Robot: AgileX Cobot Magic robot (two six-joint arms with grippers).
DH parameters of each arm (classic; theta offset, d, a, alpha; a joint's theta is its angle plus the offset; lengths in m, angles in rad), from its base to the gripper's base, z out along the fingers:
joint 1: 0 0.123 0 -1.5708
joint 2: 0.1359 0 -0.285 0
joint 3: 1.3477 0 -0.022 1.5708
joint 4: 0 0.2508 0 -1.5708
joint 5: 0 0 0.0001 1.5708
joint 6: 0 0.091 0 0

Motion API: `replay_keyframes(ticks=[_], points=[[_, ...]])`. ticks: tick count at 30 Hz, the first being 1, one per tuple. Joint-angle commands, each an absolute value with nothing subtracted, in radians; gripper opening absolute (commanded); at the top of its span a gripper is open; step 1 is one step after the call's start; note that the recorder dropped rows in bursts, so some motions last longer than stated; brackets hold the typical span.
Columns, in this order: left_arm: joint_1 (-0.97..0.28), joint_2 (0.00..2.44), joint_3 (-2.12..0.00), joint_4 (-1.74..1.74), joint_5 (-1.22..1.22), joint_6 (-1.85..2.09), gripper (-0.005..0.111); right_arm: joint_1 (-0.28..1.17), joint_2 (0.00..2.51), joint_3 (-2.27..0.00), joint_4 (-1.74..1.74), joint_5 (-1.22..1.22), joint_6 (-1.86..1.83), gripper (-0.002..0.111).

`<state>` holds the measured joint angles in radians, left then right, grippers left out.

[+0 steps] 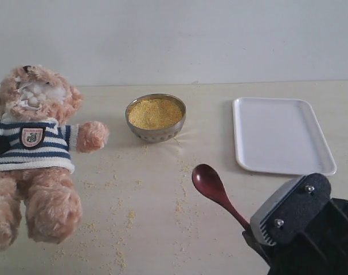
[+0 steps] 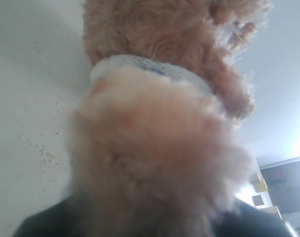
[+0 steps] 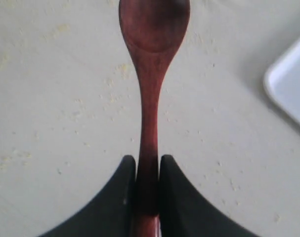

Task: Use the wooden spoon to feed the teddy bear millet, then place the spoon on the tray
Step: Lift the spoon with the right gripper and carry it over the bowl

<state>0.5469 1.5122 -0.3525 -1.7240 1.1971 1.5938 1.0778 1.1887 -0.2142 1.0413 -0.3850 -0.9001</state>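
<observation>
The teddy bear (image 1: pixel 36 149) sits at the left, facing outward, with grains stuck to its whitish muzzle. In the left wrist view its fur (image 2: pixel 154 158) fills the frame, and my left gripper (image 2: pixel 150 224), dark at the edge of the view, is closed around a furry limb. The millet (image 1: pixel 155 113) is heaped in a steel bowl (image 1: pixel 156 133) at centre back. At the front right, my right gripper (image 1: pixel 248 228) is shut on the handle of the wooden spoon (image 1: pixel 211 186) (image 3: pixel 152 59). The spoon's bowl is empty and points toward the millet. The white tray (image 1: pixel 280 134) lies at the right with nothing on it.
Loose millet specks (image 1: pixel 121 220) are scattered over the beige tabletop between the bear, the bowl and the spoon. A pale wall (image 1: pixel 174 34) rises behind the table. A corner of the tray (image 3: pixel 288 84) shows in the right wrist view.
</observation>
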Motion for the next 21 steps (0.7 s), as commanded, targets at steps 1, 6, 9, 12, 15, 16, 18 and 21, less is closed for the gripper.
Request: replay_keyframes(ticks=[1, 6, 9, 12, 15, 16, 18, 21], points=[[0.549, 1.507, -0.349, -1.744, 1.221, 1.586, 0.005, 1.064, 1.046, -0.316, 1.041, -0.240, -1.029, 0.000], [0.549, 1.507, -0.349, -1.736, 1.221, 1.588, 0.005, 0.785, 1.094, -0.614, 1.061, -0.022, -1.196, 0.000], [0.549, 1.507, -0.349, -1.736, 1.221, 1.588, 0.005, 0.620, 1.167, -0.756, 1.010, 0.268, -1.208, 0.000], [0.549, 1.507, -0.349, -1.735, 1.221, 1.590, 0.005, 0.527, 1.245, -0.869, 0.859, 0.399, -1.108, 0.000], [0.549, 1.507, -0.349, -1.737, 1.221, 1.590, 0.005, 0.499, 1.342, -0.998, 0.454, 0.452, -0.846, 0.000], [0.549, 1.507, -0.349, -1.737, 1.221, 1.590, 0.005, 0.499, 1.364, -1.021, 0.363, 0.474, -0.805, 0.000], [0.549, 1.507, -0.349, -1.737, 1.221, 1.590, 0.005, 0.499, 1.421, -1.074, 0.242, 0.531, -0.778, 0.000], [0.549, 1.507, -0.349, -1.744, 1.221, 1.576, 0.005, 0.499, 1.494, -1.134, 0.090, 0.513, -0.706, 0.000]])
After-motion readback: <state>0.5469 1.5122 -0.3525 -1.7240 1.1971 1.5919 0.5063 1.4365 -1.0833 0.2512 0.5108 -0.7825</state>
